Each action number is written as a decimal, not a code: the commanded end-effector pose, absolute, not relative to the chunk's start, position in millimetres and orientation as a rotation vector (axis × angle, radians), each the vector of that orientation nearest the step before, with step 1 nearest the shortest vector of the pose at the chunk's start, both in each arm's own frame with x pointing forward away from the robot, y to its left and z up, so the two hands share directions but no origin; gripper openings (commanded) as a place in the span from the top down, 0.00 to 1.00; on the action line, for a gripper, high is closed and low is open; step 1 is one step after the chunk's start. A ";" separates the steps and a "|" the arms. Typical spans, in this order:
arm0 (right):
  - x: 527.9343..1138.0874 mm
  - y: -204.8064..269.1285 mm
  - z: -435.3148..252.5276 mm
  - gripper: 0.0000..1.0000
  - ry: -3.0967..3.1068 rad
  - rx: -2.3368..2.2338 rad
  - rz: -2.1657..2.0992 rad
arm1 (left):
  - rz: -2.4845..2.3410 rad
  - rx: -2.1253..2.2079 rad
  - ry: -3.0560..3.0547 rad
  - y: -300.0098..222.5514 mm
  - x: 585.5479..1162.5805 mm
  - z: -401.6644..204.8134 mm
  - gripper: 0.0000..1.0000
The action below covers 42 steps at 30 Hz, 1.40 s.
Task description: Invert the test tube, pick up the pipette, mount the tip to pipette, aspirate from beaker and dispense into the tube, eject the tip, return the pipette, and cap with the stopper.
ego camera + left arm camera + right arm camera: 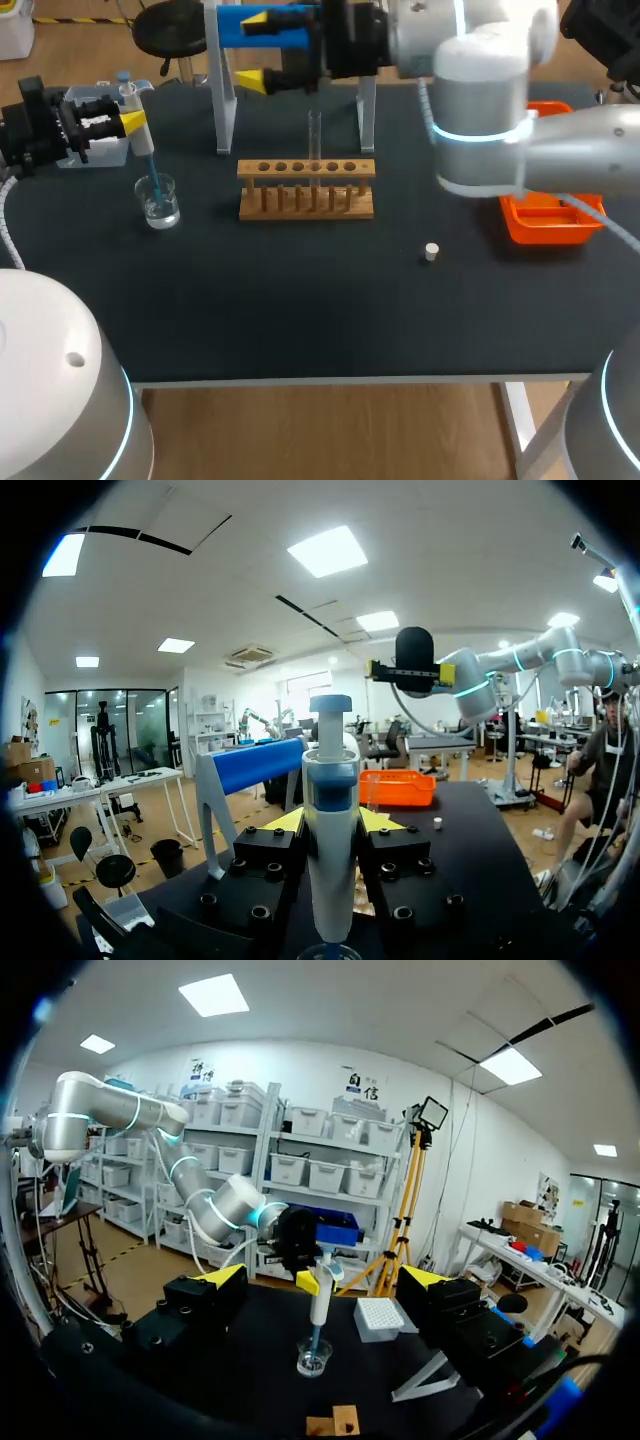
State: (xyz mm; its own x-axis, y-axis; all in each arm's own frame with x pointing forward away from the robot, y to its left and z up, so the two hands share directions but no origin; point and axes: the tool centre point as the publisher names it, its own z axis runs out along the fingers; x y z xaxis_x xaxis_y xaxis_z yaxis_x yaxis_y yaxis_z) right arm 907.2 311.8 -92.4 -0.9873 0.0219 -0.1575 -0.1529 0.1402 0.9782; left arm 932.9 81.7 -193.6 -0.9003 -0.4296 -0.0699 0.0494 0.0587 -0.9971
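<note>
In the head view my left end effector (pixel 128 121) sits at the desk's (pixel 300 310) left side, clamped on the pipette (pixel 133 110). The pipette hangs nearly upright, and its blue tip (pixel 152 172) dips into the beaker (pixel 159 203), which holds clear liquid. The test tube (pixel 314 148) stands upright in the wooden rack (pixel 306 188) at mid-desk. The stopper (pixel 431 251) lies alone on the desk, right of the rack and nearer to me. An orange tray (pixel 545 222) sits at the right edge. My right end effector (pixel 255 50) hovers high at the back by the blue-topped stand (pixel 226 100), its fingers spread wide with nothing between them.

In the left wrist view the pipette (pixel 330 860) stands between the yellow tips of the left end effector (pixel 331 820), both fingers pressed against its body. The beaker's rim (pixel 330 952) just shows under it. Ahead lie the stand (pixel 250 765), the orange tray (pixel 397 787) and the stopper (pixel 437 824).

In the right wrist view the right end effector (pixel 325 1276) is wide open and empty. Ahead of it the pipette (pixel 320 1305) is upright with its tip (pixel 315 1342) down in the beaker (pixel 313 1358). A white tip box (pixel 378 1317) sits just beside the beaker, and a corner of the rack (pixel 335 1422) shows under the end effector.
</note>
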 end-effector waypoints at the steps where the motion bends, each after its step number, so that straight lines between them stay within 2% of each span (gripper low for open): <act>1: 907.5 220.5 -96.8 0.00 2.283 -0.145 1.966 | -1.903 -0.380 1.996 82.1 932.1 -193.2 1.00; 19: 938.0 164.5 -160.2 0.00 2.241 -0.163 2.043 | -1.903 -0.380 1.996 82.1 932.1 -193.2 1.00; 42: 955.8 187.6 -239.9 0.00 2.450 -0.169 1.937 | -1.903 -0.380 1.996 82.1 932.1 -193.2 1.00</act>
